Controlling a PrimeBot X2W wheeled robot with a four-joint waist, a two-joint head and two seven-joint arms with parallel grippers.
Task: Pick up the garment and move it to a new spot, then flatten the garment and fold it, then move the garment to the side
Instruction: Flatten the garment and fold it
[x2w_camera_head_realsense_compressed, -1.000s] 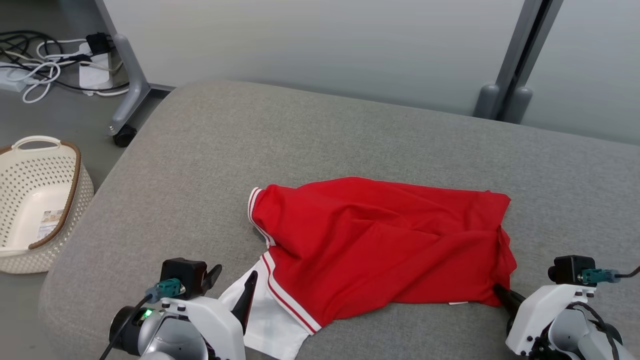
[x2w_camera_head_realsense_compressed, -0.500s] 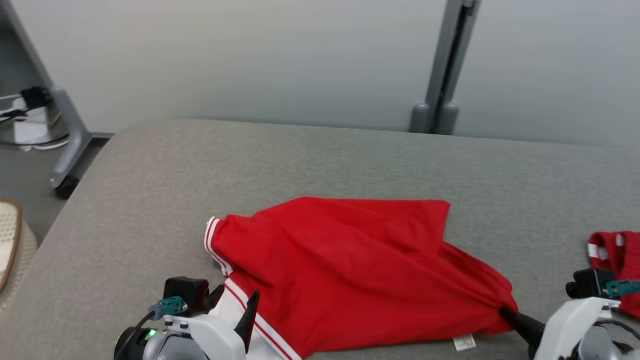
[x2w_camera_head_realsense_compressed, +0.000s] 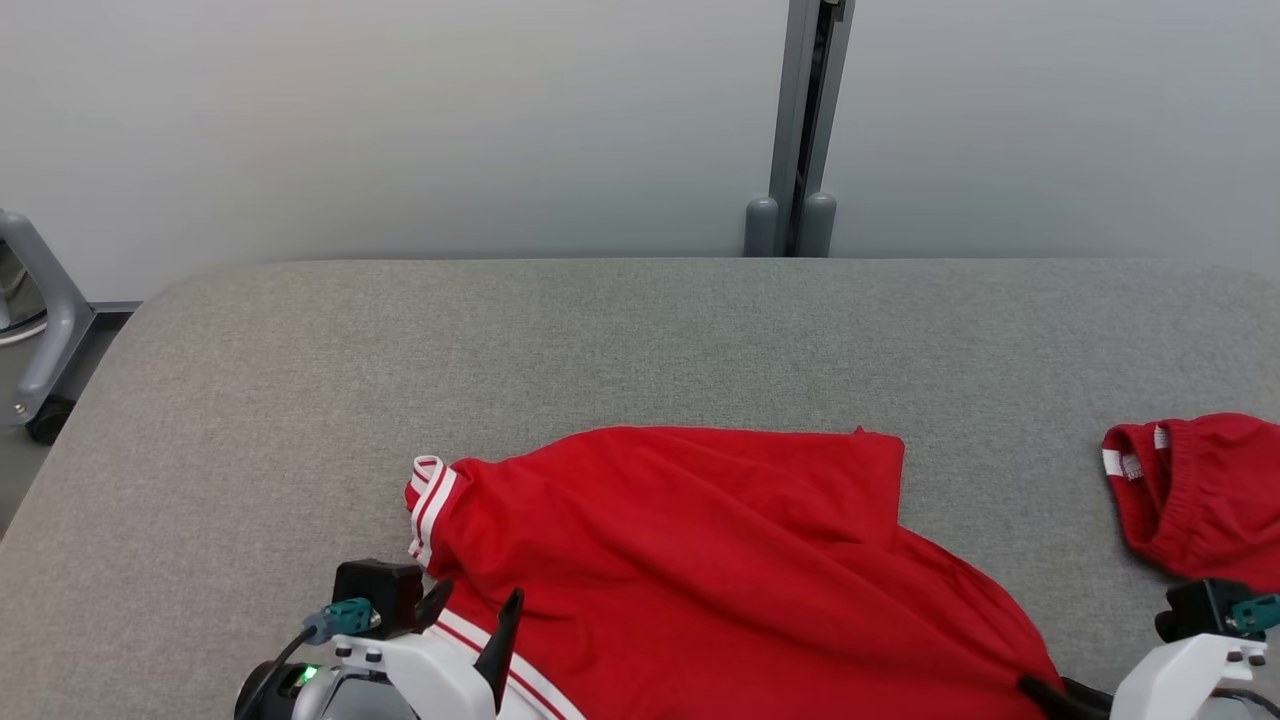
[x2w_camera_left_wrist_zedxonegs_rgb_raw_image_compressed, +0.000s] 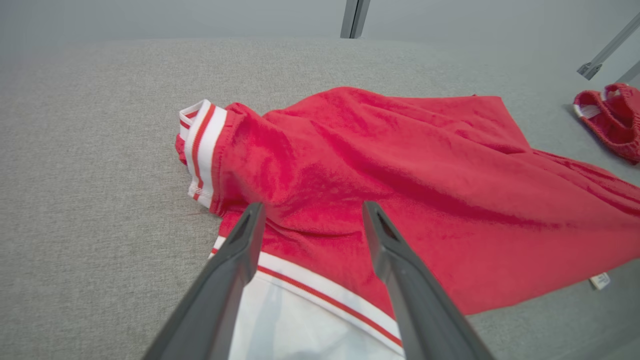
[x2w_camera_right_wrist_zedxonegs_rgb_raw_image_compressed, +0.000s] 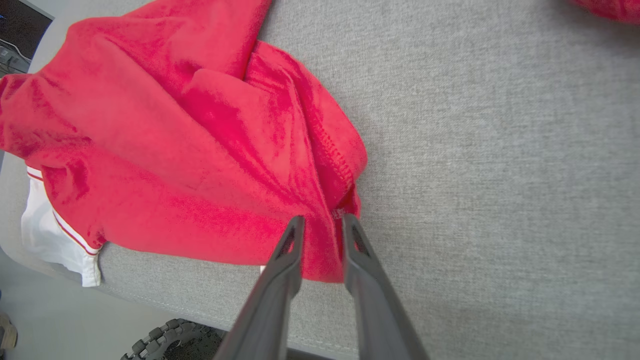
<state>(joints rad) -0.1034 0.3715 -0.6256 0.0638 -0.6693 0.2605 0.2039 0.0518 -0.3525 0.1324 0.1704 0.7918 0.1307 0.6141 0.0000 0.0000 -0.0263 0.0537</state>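
Lying along the near edge of the grey fabric-covered table (x2w_camera_head_realsense_compressed: 640, 330), the red jersey (x2w_camera_head_realsense_compressed: 700, 560) is spread with its long axis running left to right, so that one end is presented to each arm. At the left end a white-and-red striped cuff (x2w_camera_head_realsense_compressed: 428, 500) is turned up, and a white panel (x2w_camera_left_wrist_zedxonegs_rgb_raw_image_compressed: 300, 325) edged with stripes is seen nearest the robot. The left gripper (x2w_camera_head_realsense_compressed: 475, 598) is held over this near-left part with its fingers spread wide and nothing gripped.

Toward the right, a small white tag (x2w_camera_left_wrist_zedxonegs_rgb_raw_image_compressed: 599, 281) is sewn at the near hem. Its writing is too small to be read, and no brand can be made out.

At the near-right corner the right gripper (x2w_camera_right_wrist_zedxonegs_rgb_raw_image_compressed: 322, 219) is set with its fingers narrowly apart and a bunched fold of hem between them. Whether that fold is clamped cannot be told. Well apart at the far right, a second red garment (x2w_camera_head_realsense_compressed: 1190, 500) is seen.

Flattening is judged to be the step in hand, with an outward pull along the long axis called for once the striped edge is gripped.
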